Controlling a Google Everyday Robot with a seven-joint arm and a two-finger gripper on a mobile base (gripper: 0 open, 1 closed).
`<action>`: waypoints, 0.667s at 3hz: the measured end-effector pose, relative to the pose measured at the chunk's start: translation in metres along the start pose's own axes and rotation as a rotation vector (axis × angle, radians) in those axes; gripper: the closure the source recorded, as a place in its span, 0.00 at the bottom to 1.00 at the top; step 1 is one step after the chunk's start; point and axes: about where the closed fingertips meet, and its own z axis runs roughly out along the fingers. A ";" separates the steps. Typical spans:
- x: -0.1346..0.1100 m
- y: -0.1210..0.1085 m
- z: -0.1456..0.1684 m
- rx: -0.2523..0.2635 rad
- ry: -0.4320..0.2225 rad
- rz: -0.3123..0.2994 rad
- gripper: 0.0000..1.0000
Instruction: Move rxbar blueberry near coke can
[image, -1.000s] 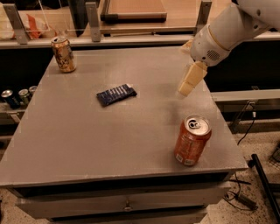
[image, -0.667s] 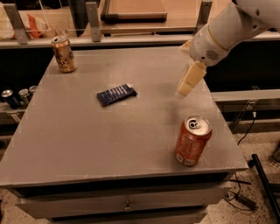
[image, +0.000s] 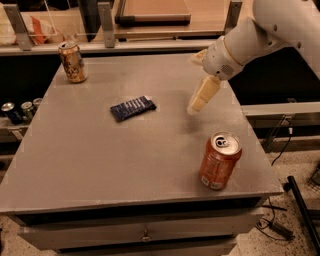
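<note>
A grey bench (image: 100, 165) seen from above and in front, with a drawer (image: 145, 234) under its front edge.

The bar (image: 132, 108), a flat dark blue wrapper, lies on the bench top a little left of the middle and nearer the far edge than the front. It sits at a slant, its right end turned slightly toward the far edge. Nothing touches it.

The coke can (image: 220, 161), orange-red with a silver top, stands upright near the front right corner, well apart from the bar.

A gold-brown can (image: 73, 62) stands upright at the far left corner.

A white arm (image: 270, 30) reaches in from the upper right. Its gripper (image: 194, 82) hangs in the air over the right part of the bench, nearer the far edge than the front, and points down and to the left. One pale finger (image: 202, 95) slants down toward the top. A second, shorter pale tip shows above and behind it. The two stand apart with nothing between them, so the jaws look open and empty. The gripper is to the right of the bar and clear of it, and farther back than the coke can.

Beyond the left edge, lower down, a few dark cans (image: 20, 110) stand in a row. Behind the far edge runs a shelf (image: 150, 46) with a wooden board (image: 152, 10) above it.
</note>
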 end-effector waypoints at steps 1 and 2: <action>-0.009 -0.002 0.023 -0.032 -0.050 -0.044 0.00; -0.019 0.000 0.040 -0.072 -0.076 -0.089 0.00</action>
